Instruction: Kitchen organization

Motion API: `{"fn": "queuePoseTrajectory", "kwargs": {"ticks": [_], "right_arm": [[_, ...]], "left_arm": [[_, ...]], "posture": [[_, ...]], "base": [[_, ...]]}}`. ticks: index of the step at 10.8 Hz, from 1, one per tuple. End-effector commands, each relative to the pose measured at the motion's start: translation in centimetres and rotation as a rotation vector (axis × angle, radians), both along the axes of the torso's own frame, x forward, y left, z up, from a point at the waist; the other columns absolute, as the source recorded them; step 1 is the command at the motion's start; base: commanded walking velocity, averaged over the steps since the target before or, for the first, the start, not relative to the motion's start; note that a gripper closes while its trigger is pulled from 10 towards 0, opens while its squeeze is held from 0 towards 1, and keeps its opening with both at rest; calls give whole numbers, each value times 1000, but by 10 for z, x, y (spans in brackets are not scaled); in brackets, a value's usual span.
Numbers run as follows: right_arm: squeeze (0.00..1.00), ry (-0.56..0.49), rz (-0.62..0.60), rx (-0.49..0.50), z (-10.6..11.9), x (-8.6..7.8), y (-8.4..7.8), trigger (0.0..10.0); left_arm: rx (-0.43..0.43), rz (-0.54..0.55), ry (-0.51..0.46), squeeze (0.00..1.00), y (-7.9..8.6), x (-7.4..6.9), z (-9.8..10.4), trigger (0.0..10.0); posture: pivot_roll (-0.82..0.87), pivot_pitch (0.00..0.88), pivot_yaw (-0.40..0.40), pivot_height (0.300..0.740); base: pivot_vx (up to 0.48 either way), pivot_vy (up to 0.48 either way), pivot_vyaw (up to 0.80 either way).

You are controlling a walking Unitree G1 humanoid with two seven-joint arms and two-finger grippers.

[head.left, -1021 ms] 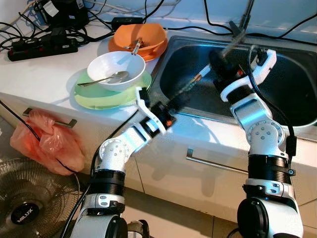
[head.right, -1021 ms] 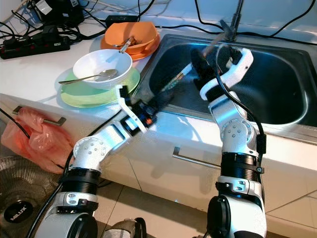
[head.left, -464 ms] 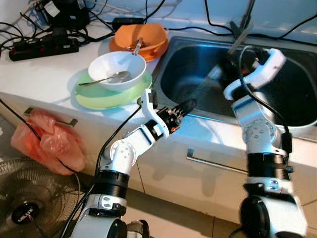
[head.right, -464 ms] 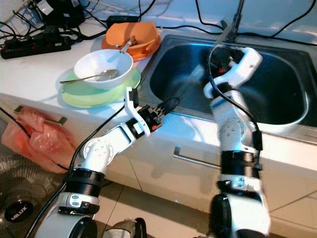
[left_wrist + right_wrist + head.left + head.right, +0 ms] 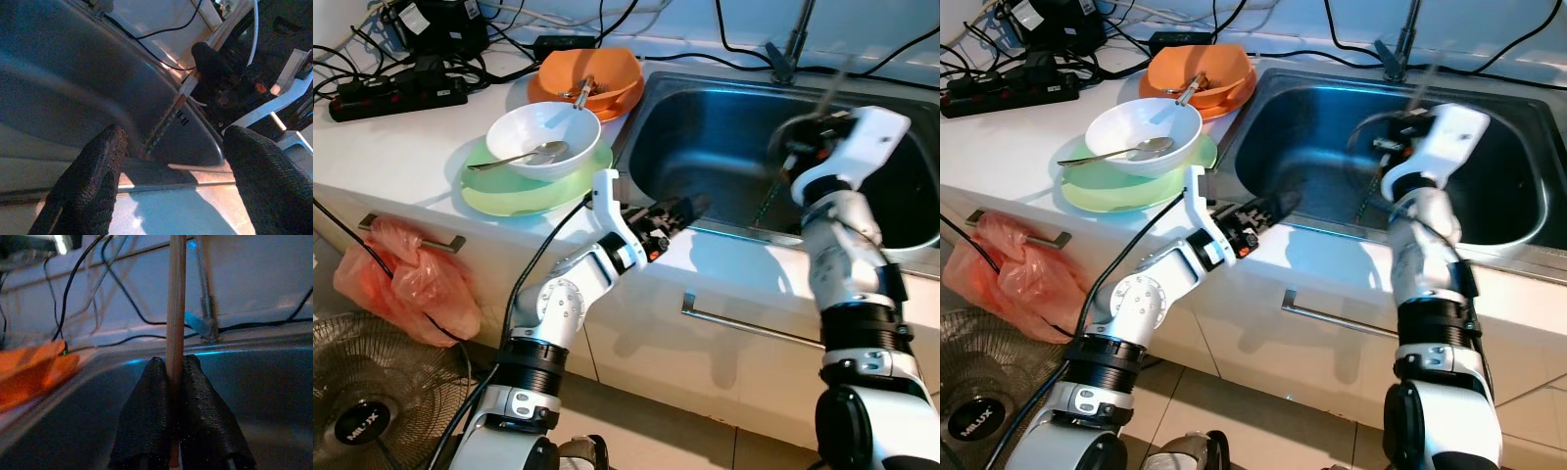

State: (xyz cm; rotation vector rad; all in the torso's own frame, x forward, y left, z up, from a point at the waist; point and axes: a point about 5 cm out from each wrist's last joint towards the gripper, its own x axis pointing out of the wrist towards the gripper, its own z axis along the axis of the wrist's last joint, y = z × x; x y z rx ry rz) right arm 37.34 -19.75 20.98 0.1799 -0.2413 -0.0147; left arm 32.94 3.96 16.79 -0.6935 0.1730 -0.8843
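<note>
A wooden chopstick [image 5: 175,308] stands nearly upright, pinched between the fingers of my right gripper [image 5: 173,382], which is shut on it. That gripper [image 5: 790,157] hangs over the middle of the steel sink [image 5: 705,127], blurred. My left gripper [image 5: 680,209] sits at the sink's front rim with its fingers [image 5: 93,171] spread open and nothing between them. The left wrist view looks across the basin at the chopstick [image 5: 166,120] and the right gripper holding it. On the counter to the left, a white bowl [image 5: 543,132] with a spoon [image 5: 524,157] rests on a green plate [image 5: 509,191].
An orange bowl [image 5: 587,73] sits behind the white one, beside the sink. A faucet [image 5: 793,44] rises at the sink's back. A power strip [image 5: 396,93] and cables crowd the far left. An orange bag [image 5: 406,279] hangs from a drawer handle; a fan [image 5: 362,411] stands on the floor.
The left gripper has let go of the chopstick and opened at the sink's rim. The right gripper has carried the chopstick to the right over the basin and turned it more upright.
</note>
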Motion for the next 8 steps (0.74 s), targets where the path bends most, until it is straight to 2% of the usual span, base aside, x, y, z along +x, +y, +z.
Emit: {"fn": "queuePoseTrajectory", "kwargs": {"ticks": [1,2,3,4,8], "right_arm": [[0,12,11,-63,-6,-1,1,0],[0,32,37,-183,-13,-2,6,10000],[0,89,87,-293,-27,-2,10,10000],[1000,114,118,-329,-32,-3,11,10000],[1000,114,160,-340,-36,-3,21,10000]], "left_arm": [[40,0,-45,1000,3,-2,1,10000],[85,-1,-83,1000,3,-2,0,10000],[150,-1,-143,1000,4,-2,0,10000],[193,9,-177,1000,5,-1,0,10000],[268,29,-266,1000,5,0,0,10000]], "posture": [[41,71,84,740],[41,71,84,740],[42,72,83,740],[43,71,84,740],[44,66,88,740]], "base": [[0,0,0],[0,0,0],[0,0,0],[0,0,0],[0,0,0]]}}
